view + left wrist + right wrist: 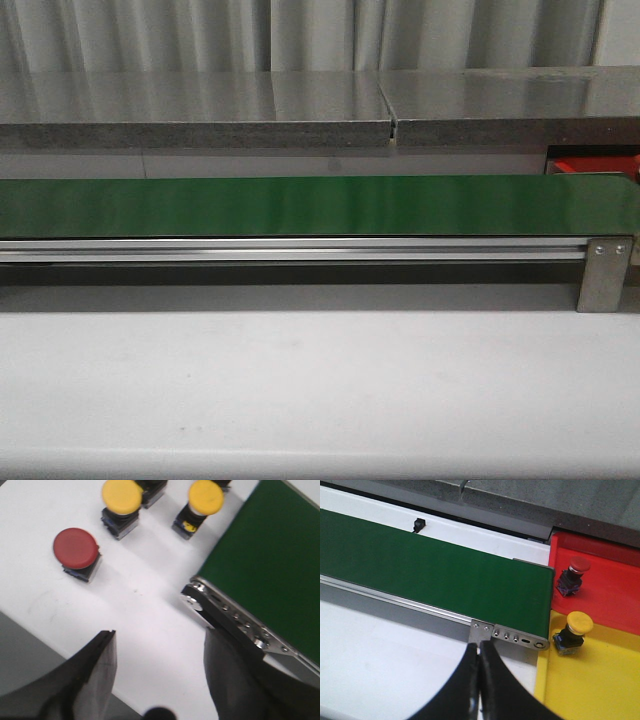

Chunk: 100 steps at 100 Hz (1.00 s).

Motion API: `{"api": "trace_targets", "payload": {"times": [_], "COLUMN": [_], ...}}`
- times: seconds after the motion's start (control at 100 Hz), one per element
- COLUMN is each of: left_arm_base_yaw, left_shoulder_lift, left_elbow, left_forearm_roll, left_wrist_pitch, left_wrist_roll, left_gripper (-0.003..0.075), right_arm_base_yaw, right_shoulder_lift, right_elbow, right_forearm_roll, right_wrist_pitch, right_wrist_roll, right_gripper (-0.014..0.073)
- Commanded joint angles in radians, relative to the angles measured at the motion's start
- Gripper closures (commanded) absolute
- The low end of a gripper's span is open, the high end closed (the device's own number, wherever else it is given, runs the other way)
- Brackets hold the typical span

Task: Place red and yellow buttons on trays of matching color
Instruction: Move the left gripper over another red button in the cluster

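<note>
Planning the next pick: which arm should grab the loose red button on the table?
Left. Its open gripper looks down on the red button and two yellow ones beside the belt's end. The right gripper is shut, by the trays, where one red and one yellow button already sit.

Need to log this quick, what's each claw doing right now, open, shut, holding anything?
Left claw: open, holding nothing.
Right claw: shut, fingers together, nothing between them.

light: even, soft | glare: belt (300,205) sheen | blur: left wrist view soft
</note>
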Motion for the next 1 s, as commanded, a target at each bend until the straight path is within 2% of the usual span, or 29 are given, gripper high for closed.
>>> {"api": "trace_targets", "payload": {"times": [0.0,0.28,0.47,0.99], "left_arm_base_yaw": [0.045,0.126,0.125,0.123], "left_shoulder_lift": [-0.004,0.109,0.183,0.359], "left_elbow": [-0.032,-0.032,-0.036,-0.188], "left_forearm_roll": [-0.037,-0.037,-0.033,-0.044], "left_wrist_pitch": [-0.022,-0.017,-0.068,-0.064], "left_wrist_roll": [-0.012,-0.012,-0.012,-0.007], "left_gripper": [0.0321,0.0321,0.0321,0.0321], "right_arm_base_yaw": [-0.001,-0.001,-0.001,-0.001], "right_shoulder_lift": [0.001,0.001,0.001,0.001], "right_elbow": [-0.026,-0.026,-0.026,-0.026], "right_forearm_roll": [0.012,0.012,0.012,0.012], "right_wrist_pitch": [-0.075,-0.075,-0.075,-0.075], "right_wrist_roll": [0.005,0.005,0.005,0.005], "right_gripper": [0.0668,0.0668,0.0668,0.0668]}}
